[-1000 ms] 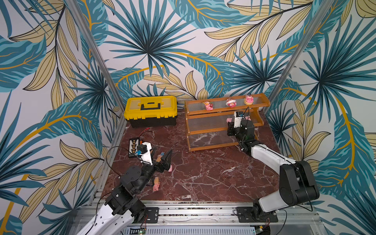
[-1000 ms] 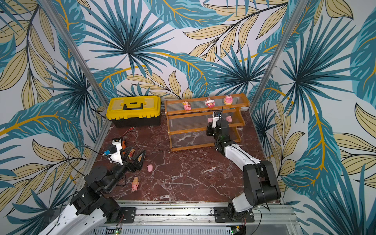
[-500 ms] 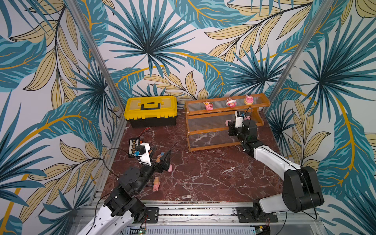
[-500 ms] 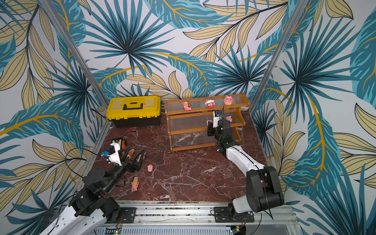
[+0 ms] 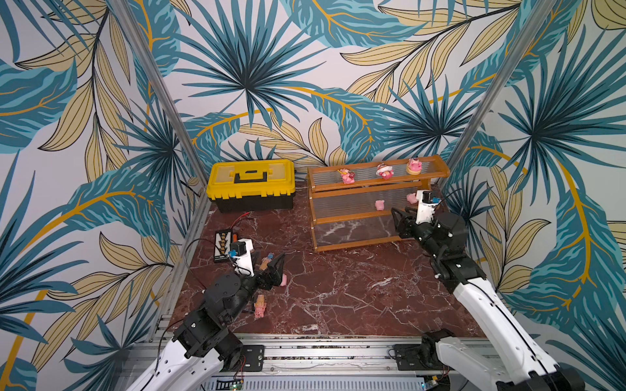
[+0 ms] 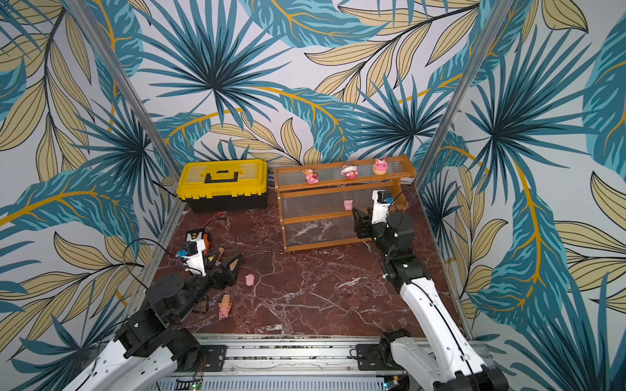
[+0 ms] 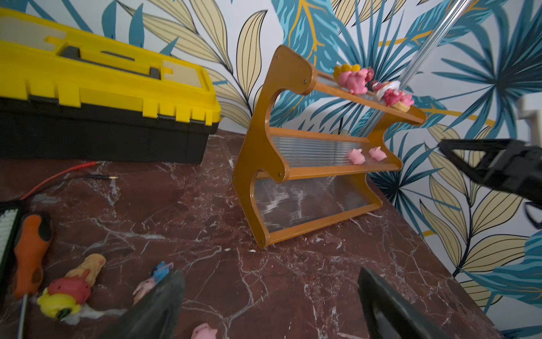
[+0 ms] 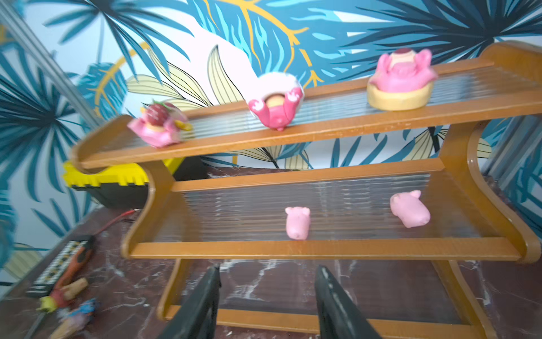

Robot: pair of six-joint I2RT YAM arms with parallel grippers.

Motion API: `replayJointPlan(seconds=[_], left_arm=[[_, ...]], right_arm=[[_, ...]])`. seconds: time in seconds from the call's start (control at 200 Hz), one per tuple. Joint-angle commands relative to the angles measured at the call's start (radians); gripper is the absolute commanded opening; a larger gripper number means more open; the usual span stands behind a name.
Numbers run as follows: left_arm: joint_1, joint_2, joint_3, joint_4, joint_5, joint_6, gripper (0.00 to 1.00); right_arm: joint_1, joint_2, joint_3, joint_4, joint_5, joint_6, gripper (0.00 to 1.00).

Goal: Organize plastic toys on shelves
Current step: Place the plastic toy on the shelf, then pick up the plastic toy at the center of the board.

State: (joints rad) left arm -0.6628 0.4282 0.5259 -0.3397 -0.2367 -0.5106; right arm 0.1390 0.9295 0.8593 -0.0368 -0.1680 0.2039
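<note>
Your right end effector (image 8: 268, 273) sits just in front of the shelves (image 5: 352, 217), jaws apart with nothing between them. Two pink piglets (image 8: 297, 221) (image 8: 409, 210) lie on the middle tier, the one nearer the end post tilted. Three pink characters (image 8: 159, 126) (image 8: 277, 104) (image 8: 400, 79) fill the top tier, and the bottom tier looks bare.

Draw that arm straight back from the rack. Keep the fingers level so you don't clip the front rail and jog the piglets.

The live step is probably on your left. The left end effector (image 7: 269, 276) hangs wide open over the bench (image 5: 355, 287), close to a third piglet (image 6: 250, 279). In the left wrist view the piglet shows between the two fingers, nearer one than the other.

- Centre it before you descend, so both pads meet its flanks together.
- Go low enough to catch its widest part. It is small and rounded and may squirt out of a high pinch.
- Close gently.

The ice-cream-cone figure (image 6: 224, 305) lies nearby, and more toys cluster beside the orange screwdriver (image 7: 29, 252). Keep your approach clear of both.

Carry the piglet to the open stretch of the middle tier on the toolbox (image 5: 250, 182) side.
</note>
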Motion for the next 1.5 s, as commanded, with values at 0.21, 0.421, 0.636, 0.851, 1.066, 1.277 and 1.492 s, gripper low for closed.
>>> replayJointPlan(seconds=[0.21, 0.421, 0.636, 0.851, 1.066, 1.277, 1.492], left_arm=[[0.011, 0.167, 0.235, -0.347, -0.015, -0.162, 0.93], [0.048, 0.278, 0.272, -0.451, 0.075, -0.212, 0.92], [0.204, 0.397, 0.192, -0.418, 0.275, -0.273, 0.82], [0.270, 0.599, 0.163, -0.314, 0.390, -0.212, 0.53], [0.270, 0.888, 0.232, -0.251, 0.381, -0.138, 0.43], [0.294, 1.030, 0.334, -0.324, 0.357, 0.041, 0.37], [0.354, 1.028, 0.290, -0.260, 0.488, 0.078, 0.36]], right_arm=[[-0.024, 0.077, 0.346, -0.489, -0.589, 0.440, 0.50], [0.085, 0.064, 0.314, -0.575, -0.511, 0.351, 0.49], [0.397, 0.101, 0.068, -0.373, -0.278, 0.371, 0.47], [0.526, 0.144, -0.091, -0.119, -0.191, 0.457, 0.46], [0.534, 0.133, -0.180, -0.023, -0.166, 0.506, 0.46], [0.535, 0.108, -0.228, 0.007, -0.159, 0.542, 0.46], [0.535, 0.089, -0.246, -0.003, -0.149, 0.550, 0.45]])
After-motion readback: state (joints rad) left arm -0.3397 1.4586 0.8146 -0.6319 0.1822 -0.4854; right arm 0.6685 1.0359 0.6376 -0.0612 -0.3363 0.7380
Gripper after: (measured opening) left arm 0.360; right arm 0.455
